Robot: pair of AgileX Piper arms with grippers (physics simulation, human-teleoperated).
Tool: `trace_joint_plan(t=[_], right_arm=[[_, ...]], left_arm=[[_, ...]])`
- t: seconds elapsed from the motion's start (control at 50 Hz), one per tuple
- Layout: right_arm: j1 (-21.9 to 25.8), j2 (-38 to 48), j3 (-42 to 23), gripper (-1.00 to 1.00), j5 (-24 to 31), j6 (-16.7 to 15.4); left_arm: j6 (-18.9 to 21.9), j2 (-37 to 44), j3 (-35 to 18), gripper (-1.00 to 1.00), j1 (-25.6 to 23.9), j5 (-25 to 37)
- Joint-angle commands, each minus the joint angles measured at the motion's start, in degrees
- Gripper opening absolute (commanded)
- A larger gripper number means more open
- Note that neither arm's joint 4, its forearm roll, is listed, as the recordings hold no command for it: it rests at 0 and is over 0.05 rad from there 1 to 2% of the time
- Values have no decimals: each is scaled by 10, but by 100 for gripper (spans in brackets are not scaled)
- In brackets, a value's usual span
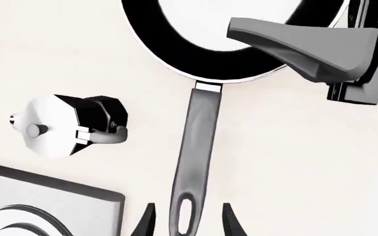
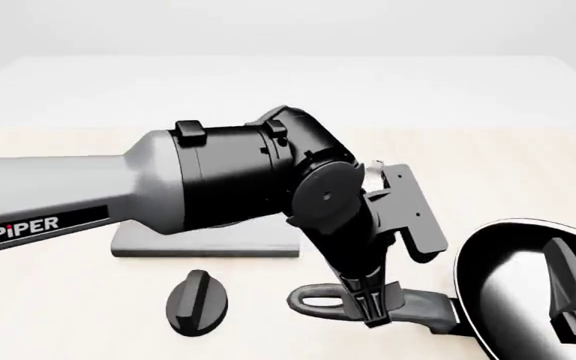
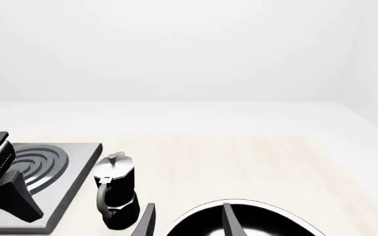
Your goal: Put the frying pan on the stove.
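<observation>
1. The frying pan (image 2: 528,289) sits on the table (image 2: 468,157), well off to the side of the stove (image 2: 208,240); not on it yet. Its handle (image 2: 313,302) points toward the stove, loop end nearest.
2. The left gripper (image 2: 373,307) is down at the handle, fingers spread either side of the loop end in the left wrist view, handle (image 1: 199,142) running between them. Jaws apart, nothing clamped yet.
3. The right gripper (image 3: 185,221) hovers over the pan's rim (image 3: 241,202) on the side away from the stove. Its fingers look apart, holding nothing.
4. Step in hand, by my read: grasping the handle with the left gripper.
5. To do it well: centre the handle between the fingers, close squarely, low enough to catch the full thickness. A grip further up from the loop would likely cut tipping, since the pan is heavy on its far end.
6. The moka pot (image 1: 71,125) stands just beside the stove, between it and the pan. The knob (image 2: 198,300) lies in front of the stove. Lift the pan clear before swinging it across, so it knocks neither.
7. The right gripper could steady the rim if the pan sags.
</observation>
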Motion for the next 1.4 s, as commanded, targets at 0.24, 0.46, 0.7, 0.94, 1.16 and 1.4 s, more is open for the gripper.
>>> trace_joint_plan(t=[0.24,0.46,0.7,0.94,1.16,1.4], right_arm=[[-3,0,1,100,-5,3],[-3,-2,1,100,-2,3],[-4,-2,1,100,-3,3],[-4,-1,1,100,-3,3],[-3,-2,1,100,-3,3],[-4,-3,1,100,-2,3]], left_arm=[[3,27,27,100,13,-63],[2,50,25,100,19,-85],[-7,66,14,100,11,-95],[-8,89,15,100,15,-111],[-25,95,22,100,3,-133],[-34,106,28,100,-4,-147]])
